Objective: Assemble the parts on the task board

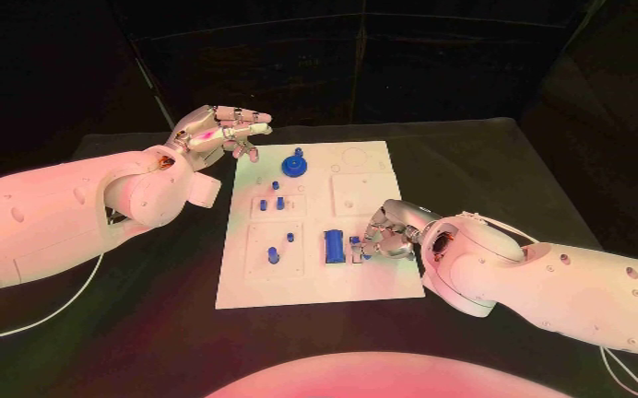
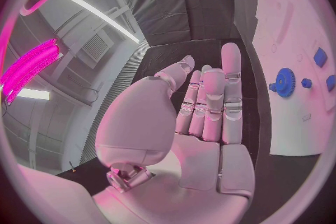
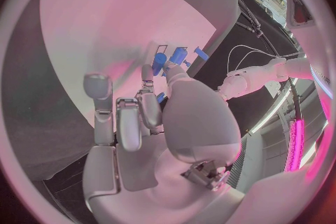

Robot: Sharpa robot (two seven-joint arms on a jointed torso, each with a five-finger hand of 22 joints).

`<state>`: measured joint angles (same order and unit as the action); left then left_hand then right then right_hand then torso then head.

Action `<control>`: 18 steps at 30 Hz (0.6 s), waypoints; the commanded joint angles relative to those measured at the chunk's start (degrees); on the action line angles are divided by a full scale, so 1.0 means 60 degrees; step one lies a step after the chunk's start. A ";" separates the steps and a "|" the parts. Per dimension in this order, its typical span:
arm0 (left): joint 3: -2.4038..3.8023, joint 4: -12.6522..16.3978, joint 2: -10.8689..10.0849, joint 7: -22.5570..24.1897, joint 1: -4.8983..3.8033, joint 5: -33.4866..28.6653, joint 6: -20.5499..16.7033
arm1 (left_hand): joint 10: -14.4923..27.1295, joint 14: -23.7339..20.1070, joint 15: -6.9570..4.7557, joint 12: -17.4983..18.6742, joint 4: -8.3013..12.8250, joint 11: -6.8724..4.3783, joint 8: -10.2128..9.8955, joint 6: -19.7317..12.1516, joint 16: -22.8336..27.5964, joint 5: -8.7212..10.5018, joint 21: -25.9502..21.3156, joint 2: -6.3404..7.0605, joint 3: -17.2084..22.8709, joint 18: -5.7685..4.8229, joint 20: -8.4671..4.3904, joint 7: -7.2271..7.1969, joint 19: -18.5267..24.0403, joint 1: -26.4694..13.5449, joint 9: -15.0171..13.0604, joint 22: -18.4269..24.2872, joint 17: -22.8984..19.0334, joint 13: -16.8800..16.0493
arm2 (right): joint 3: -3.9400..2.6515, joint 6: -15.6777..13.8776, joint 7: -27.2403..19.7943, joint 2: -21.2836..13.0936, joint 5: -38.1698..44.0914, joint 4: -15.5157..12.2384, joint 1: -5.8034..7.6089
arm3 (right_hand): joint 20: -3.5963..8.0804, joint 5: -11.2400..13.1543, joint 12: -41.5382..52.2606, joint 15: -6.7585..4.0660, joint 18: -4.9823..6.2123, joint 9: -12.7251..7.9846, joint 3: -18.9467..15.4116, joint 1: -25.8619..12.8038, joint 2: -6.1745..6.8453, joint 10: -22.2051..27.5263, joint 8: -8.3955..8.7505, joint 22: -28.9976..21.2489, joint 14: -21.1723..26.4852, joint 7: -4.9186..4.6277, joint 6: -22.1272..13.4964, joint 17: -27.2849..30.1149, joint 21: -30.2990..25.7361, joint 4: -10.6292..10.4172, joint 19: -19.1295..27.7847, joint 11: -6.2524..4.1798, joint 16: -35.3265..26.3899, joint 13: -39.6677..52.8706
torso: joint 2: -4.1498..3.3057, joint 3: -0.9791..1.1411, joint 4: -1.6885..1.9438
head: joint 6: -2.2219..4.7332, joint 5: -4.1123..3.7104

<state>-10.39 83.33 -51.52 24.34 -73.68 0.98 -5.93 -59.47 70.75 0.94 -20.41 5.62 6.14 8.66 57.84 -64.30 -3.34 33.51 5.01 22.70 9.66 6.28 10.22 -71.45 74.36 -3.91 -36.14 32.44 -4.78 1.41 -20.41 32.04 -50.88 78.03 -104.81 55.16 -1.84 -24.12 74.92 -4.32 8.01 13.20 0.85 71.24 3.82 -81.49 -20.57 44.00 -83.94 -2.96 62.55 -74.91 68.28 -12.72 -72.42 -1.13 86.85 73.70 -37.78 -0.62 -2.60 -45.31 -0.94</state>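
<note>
The white task board (image 1: pixel 319 278) lies mid-table. A blue gear (image 1: pixel 295 166) stands near its far edge, small blue pegs (image 1: pixel 271 203) sit left of centre, and a blue block (image 1: pixel 333 246) stands near the front. My right hand (image 1: pixel 387 233) is low over the board just right of the block, fingers curled around a small blue part (image 1: pixel 358 253); a blue bit (image 3: pixel 161 98) shows between thumb and fingers. My left hand (image 1: pixel 221 130) hovers beside the board's far left corner, fingers apart and holding nothing. In the left wrist view its fingers (image 2: pixel 210 103) are stretched out, the gear (image 2: pixel 285 82) beyond them.
Another blue peg (image 1: pixel 273 254) stands in the board's near left recess. The black table (image 1: pixel 159 315) runs all round the board. A white cable (image 1: pixel 53 310) lies at the table's left front.
</note>
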 commanded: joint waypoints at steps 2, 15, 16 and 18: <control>0.0006 0.0008 0.0007 0.0009 -0.0015 0.0011 0.0141 | 0.0077 -0.0020 0.0013 -0.0036 -0.0006 -0.0017 0.0041 -0.0060 -0.0003 -0.0043 -0.0033 -0.0010 -0.0069 0.0121 0.0034 0.0004 -0.0050 -0.0078 -0.0003 0.0012 -0.0015 -0.0010 | -0.0002 0.0118 0.0000 -0.0008 -0.0067 -0.0016 0.0010 | 0.0039 -0.0101 -0.0056 -0.0087 -0.0054 0.0061 -0.0036 -0.0140 -0.0030 -0.0025 -0.0063 0.0035 -0.0802 0.0010 0.0108 -0.1473 0.0051 -0.0114 -0.0028 -0.0033 0.0023 -0.0092 | -0.0007 -0.0006 0.0008 | 0.0010 -0.0032; 0.0006 0.0018 -0.0004 -0.0009 -0.0015 0.0011 0.0134 | 0.0095 -0.0030 0.0014 -0.0052 -0.0012 -0.0016 0.0046 -0.0071 0.0003 -0.0044 -0.0044 -0.0007 -0.0090 0.0124 0.0037 0.0004 -0.0052 -0.0084 -0.0003 0.0021 -0.0042 -0.0012 | -0.0002 -0.0027 -0.0014 0.0078 -0.0055 0.0051 0.0010 | 0.0061 0.0111 -0.0096 -0.0094 -0.0047 0.0293 -0.0572 -0.0408 0.0028 -0.0035 -0.0111 -0.0037 -0.0793 -0.0001 0.0010 -0.1440 0.0007 -0.0471 0.0019 -0.0028 0.0002 -0.0119 | -0.0003 -0.0005 0.0005 | 0.0007 -0.0004; 0.0006 0.0019 -0.0004 -0.0009 -0.0015 0.0011 0.0134 | 0.0098 -0.0032 0.0014 -0.0054 -0.0013 -0.0016 0.0047 -0.0073 0.0004 -0.0044 -0.0045 -0.0007 -0.0093 0.0124 0.0038 0.0004 -0.0053 -0.0084 -0.0003 0.0023 -0.0047 -0.0012 | -0.0002 -0.0031 -0.0018 0.0083 -0.0055 0.0055 0.0010 | 0.0059 0.0148 -0.0099 -0.0092 -0.0046 0.0305 -0.0598 -0.0412 0.0026 -0.0033 -0.0112 -0.0042 -0.0792 -0.0003 0.0003 -0.1438 0.0004 -0.0486 0.0023 -0.0026 0.0001 -0.0120 | -0.0003 -0.0005 0.0005 | 0.0007 -0.0004; 0.0006 0.0019 -0.0005 -0.0010 -0.0015 0.0011 0.0134 | 0.0098 -0.0032 0.0014 -0.0054 -0.0013 -0.0016 0.0047 -0.0073 0.0004 -0.0044 -0.0045 -0.0007 -0.0093 0.0124 0.0038 0.0004 -0.0053 -0.0084 -0.0003 0.0023 -0.0047 -0.0012 | -0.0002 -0.0036 -0.0036 0.0101 -0.0054 0.0064 0.0010 | 0.0055 0.0332 -0.0106 -0.0087 -0.0042 0.0350 -0.0702 -0.0427 0.0015 -0.0027 -0.0118 -0.0059 -0.0790 -0.0006 -0.0018 -0.1428 -0.0009 -0.0543 0.0035 -0.0021 -0.0006 -0.0123 | 0.0001 -0.0003 0.0002 | 0.0007 -0.0005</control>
<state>-10.39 83.36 -51.56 24.16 -73.68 0.98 -5.82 -59.26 70.75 0.94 -20.41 5.43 5.93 8.66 57.84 -64.30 -3.34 33.51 5.01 22.51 9.66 6.28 10.23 -71.45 74.37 -3.91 -36.05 32.20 -4.77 1.41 -20.29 32.10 -50.36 77.76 -104.39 55.15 -1.84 -22.45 74.67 -4.53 8.01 15.24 -2.99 69.25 4.11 -81.49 -20.95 43.72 -84.15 -2.88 62.62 -74.91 68.33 -16.04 -72.41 -1.13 86.86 73.02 -37.81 -0.65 -2.57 -45.27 -0.97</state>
